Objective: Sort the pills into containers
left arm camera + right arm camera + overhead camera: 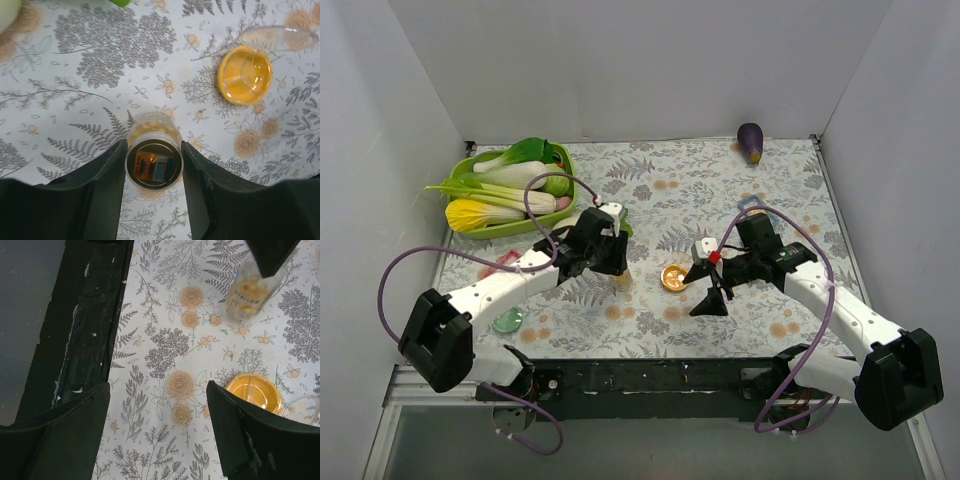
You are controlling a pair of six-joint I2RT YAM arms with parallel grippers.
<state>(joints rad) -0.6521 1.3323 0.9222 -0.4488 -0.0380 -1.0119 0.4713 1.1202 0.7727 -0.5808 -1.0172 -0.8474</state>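
A small clear pill bottle (154, 150) with yellowish pills is held above the floral cloth. My left gripper (154, 144) is shut on its sides; it also shows in the top view (617, 268). The amber-orange dish (673, 277) lies just right of the bottle (621, 280) and shows in the left wrist view (245, 75) and the right wrist view (252, 392). My right gripper (710, 292) is open and empty, its right finger beside the amber dish, seen in the right wrist view (157, 395). The pale green dish (507, 320) lies near the front left.
A green tray (470, 168) of leafy vegetables stands at the back left. A purple eggplant (751, 141) lies at the back right. A pink item (508, 262) lies left of the left arm. A clear plastic piece (280, 35) touches the amber dish. The table's black front edge (85, 340) is near.
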